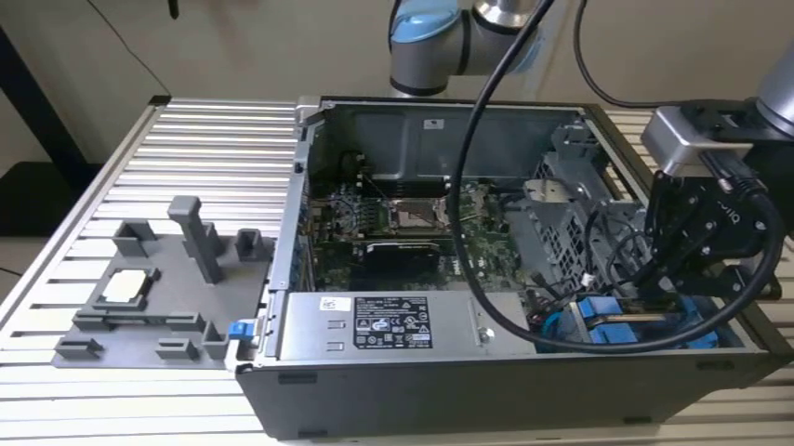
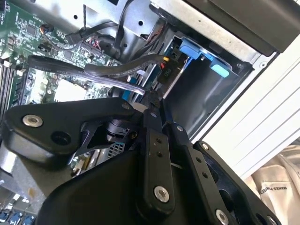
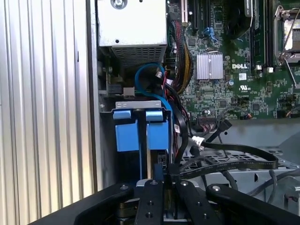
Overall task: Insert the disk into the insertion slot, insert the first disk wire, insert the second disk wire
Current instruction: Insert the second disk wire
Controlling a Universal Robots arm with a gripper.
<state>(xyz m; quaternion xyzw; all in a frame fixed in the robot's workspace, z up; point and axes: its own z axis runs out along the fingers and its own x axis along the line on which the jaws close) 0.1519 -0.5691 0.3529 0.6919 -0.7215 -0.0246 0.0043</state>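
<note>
The gripper (image 3: pixel 157 180) hangs low in the case's corner, fingers drawn close together, though I cannot tell whether they pinch anything. Straight ahead of them the disk (image 3: pixel 140 129), in its blue carrier, sits in the slot (image 3: pixel 138 107), long axis running away from the fingers.

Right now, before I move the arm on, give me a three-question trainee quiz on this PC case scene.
1. True or false: the gripper hangs over the grey fixture tray.
2. The disk's blue carrier frame sits: A) in the drive cage bay; B) on the motherboard; C) on the slatted table.
3. Fill in: in the exterior view, the grey labelled box along the near side of the computer case is the ____ supply.
Key: 1 false; 2 A; 3 power.
</note>
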